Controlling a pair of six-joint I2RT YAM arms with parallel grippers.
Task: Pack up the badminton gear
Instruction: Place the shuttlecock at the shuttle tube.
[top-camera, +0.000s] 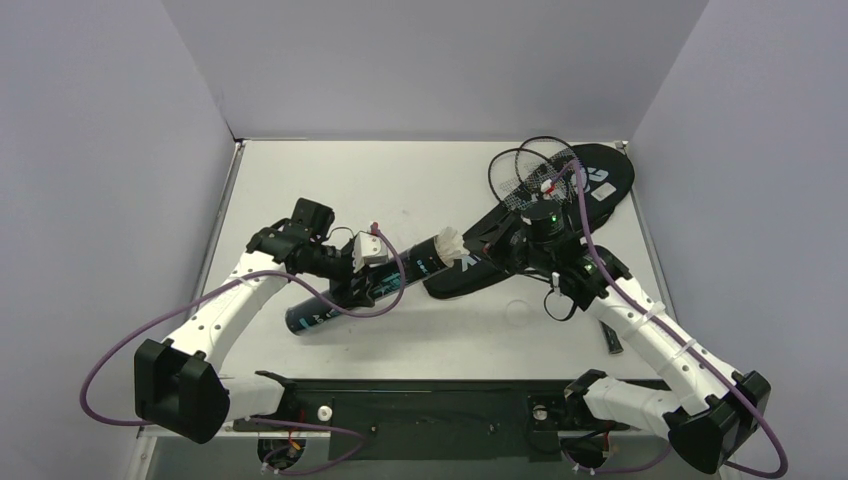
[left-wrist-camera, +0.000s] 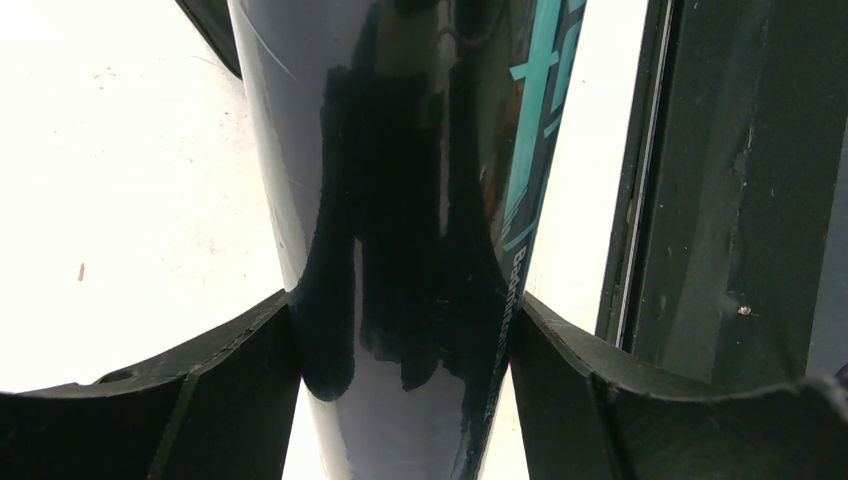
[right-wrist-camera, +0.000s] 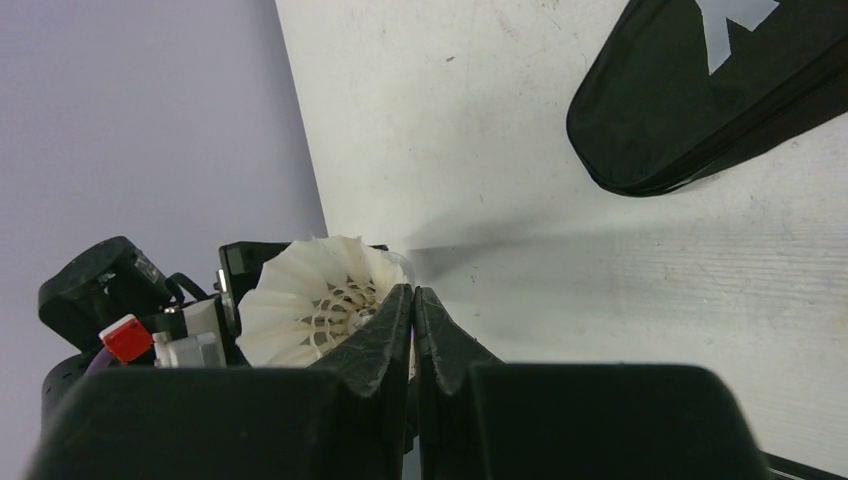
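Top external view: my left gripper (left-wrist-camera: 405, 335) grips wide around the teal-printed tube (top-camera: 325, 310), which slants left of centre over the table (top-camera: 400, 180). A shuttlecock (top-camera: 449, 242) sits in its right end, with my right gripper (right-wrist-camera: 413, 300) closed tight at the feathers. Far right, two rackets (top-camera: 525, 172) overlap the black racket bag (top-camera: 605, 178).

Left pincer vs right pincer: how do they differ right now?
The left pincer stands wide, its fingers clamped on either side of the black tube. The right pincer has its fingers pressed flat together.
The left pincer grips the tube partway along its body. The right pincer sits at the tube's far end, tips against the white shuttlecock; whether it pinches a feather I cannot tell.
Shared: both are working at the same tube.
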